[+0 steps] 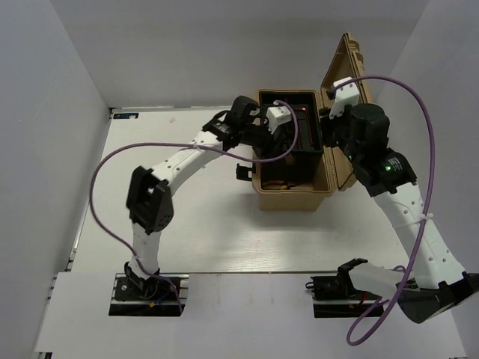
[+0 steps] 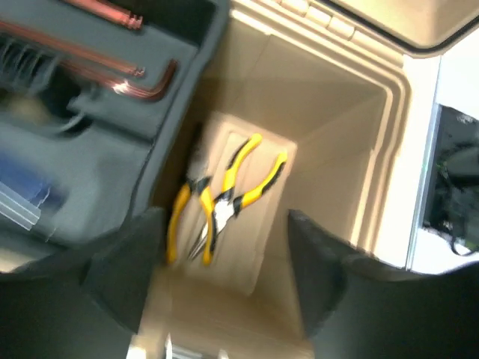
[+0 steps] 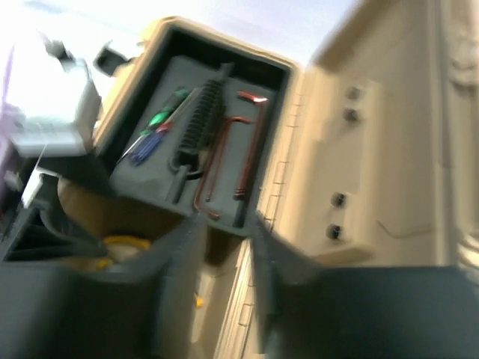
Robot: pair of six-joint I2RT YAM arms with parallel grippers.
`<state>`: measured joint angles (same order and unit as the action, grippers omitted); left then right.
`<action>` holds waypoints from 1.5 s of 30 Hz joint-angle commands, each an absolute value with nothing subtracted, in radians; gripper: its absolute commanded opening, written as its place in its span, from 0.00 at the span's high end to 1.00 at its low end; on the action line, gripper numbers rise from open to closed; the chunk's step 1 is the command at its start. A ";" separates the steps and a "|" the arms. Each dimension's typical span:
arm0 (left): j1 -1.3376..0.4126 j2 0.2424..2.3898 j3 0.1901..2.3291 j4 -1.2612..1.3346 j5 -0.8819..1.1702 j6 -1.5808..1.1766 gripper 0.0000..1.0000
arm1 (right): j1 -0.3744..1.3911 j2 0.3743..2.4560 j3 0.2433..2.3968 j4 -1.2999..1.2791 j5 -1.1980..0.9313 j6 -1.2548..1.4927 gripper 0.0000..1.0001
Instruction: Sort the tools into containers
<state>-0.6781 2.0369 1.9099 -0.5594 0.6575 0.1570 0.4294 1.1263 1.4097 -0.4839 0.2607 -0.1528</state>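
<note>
A tan toolbox (image 1: 292, 198) stands open with its lid (image 1: 348, 67) upright. A black tray (image 3: 187, 82) sits raised over its back part and holds a green screwdriver (image 3: 161, 116), a blue and red screwdriver (image 3: 142, 146) and reddish-dark hex keys (image 3: 232, 157). Two yellow-handled pliers (image 2: 217, 202) lie on the box floor beneath. My left gripper (image 2: 224, 299) hangs open and empty above the pliers. My right gripper (image 3: 224, 232) is partly open by the tray's near rim, at the lid side (image 1: 327, 127).
The box's tan walls (image 2: 374, 187) close in the space around the left fingers (image 2: 329, 277). The hex keys also show in the left wrist view (image 2: 142, 78). White table (image 1: 187, 224) lies left of and in front of the box.
</note>
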 commanded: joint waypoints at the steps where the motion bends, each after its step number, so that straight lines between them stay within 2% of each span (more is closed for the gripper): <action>1: -0.672 1.737 1.746 -0.409 0.483 0.074 0.20 | 0.425 1.104 1.404 -0.535 0.011 -0.204 0.53; 2: -0.658 1.615 1.611 -0.373 0.438 0.025 0.08 | 0.426 1.098 1.382 -0.544 -0.076 -0.210 0.33; 3: -0.658 1.558 1.548 -0.347 0.370 0.006 0.07 | 0.426 1.100 1.375 -0.558 -0.095 -0.212 0.25; 4: -0.658 1.502 1.490 -0.335 0.189 -0.006 0.02 | 0.426 1.103 1.367 -0.561 -0.147 -0.222 0.22; 5: -0.658 1.452 1.435 -0.321 0.116 -0.006 0.00 | 0.426 1.100 1.344 -0.566 -0.188 -0.222 0.10; 6: -0.646 1.363 1.331 -0.321 0.007 -0.030 0.00 | 0.428 1.106 1.339 -0.575 -0.210 -0.224 0.10; 11: -0.626 1.171 1.055 -0.282 -0.204 -0.054 0.00 | 0.428 1.115 1.350 -0.600 -0.357 -0.218 0.10; 13: -0.617 1.099 0.959 -0.241 -0.308 -0.072 0.00 | 0.426 1.133 1.449 -0.612 -0.395 -0.177 0.20; 14: -0.617 1.080 0.930 -0.229 -0.345 -0.072 0.00 | 0.426 1.149 1.450 -0.614 -0.406 -0.157 0.28; 15: -0.617 1.063 0.907 -0.229 -0.412 -0.084 0.00 | 0.425 1.163 1.579 -0.615 -0.417 -0.143 0.69; 16: -0.617 1.052 0.890 -0.218 -0.443 -0.093 0.00 | 0.425 1.182 1.633 -0.615 -0.455 -0.129 1.00; 18: -0.617 1.043 0.879 -0.228 -0.495 -0.094 0.00 | 0.425 1.275 1.864 -0.615 -0.463 -0.054 1.00; 21: -0.617 1.043 0.879 -0.239 -0.541 -0.094 0.00 | 0.410 1.365 2.034 -0.585 -0.413 -0.008 1.00; 22: -0.617 1.031 0.867 -0.239 -0.557 -0.104 0.00 | 0.393 1.391 2.110 -0.584 -0.255 0.020 1.00; 24: -0.617 1.031 0.853 -0.239 -0.569 -0.104 0.00 | 0.387 1.404 2.134 -0.572 -0.119 0.005 1.00; 25: -0.617 1.020 0.841 -0.239 -0.569 -0.104 0.00 | 0.376 1.407 2.138 -0.560 0.134 -0.030 1.00; 26: -0.617 1.020 0.841 -0.239 -0.569 -0.104 0.00 | 0.376 1.405 2.129 -0.543 0.219 -0.052 1.00; 27: -0.617 1.020 0.841 -0.248 -0.569 -0.104 0.00 | 0.377 1.404 2.119 -0.460 0.444 -0.131 1.00; 29: -0.617 1.020 0.841 -0.249 -0.569 -0.104 0.00 | 0.374 1.385 2.051 -0.392 0.544 -0.210 1.00; 30: -0.617 1.020 0.841 -0.249 -0.569 -0.104 0.00 | 0.373 1.379 1.999 -0.248 0.589 -0.251 1.00; 31: -0.617 1.029 0.841 -0.249 -0.560 -0.104 0.00 | 0.370 1.361 1.974 -0.203 0.676 -0.399 1.00; 34: -0.617 1.029 0.841 -0.249 -0.551 -0.114 0.00 | 0.348 1.333 1.849 -0.023 0.715 -0.587 1.00; 39: -0.617 1.029 0.841 -0.258 -0.541 -0.114 0.00 | 0.255 1.305 1.703 -0.063 0.660 -0.629 1.00; 42: -0.617 1.020 0.841 -0.258 -0.532 -0.114 0.00 | 0.160 1.313 1.718 -0.159 0.611 -0.563 1.00; 45: -0.617 1.011 0.841 -0.258 -0.523 -0.114 0.00 | 0.092 1.360 1.846 -0.309 0.540 -0.494 1.00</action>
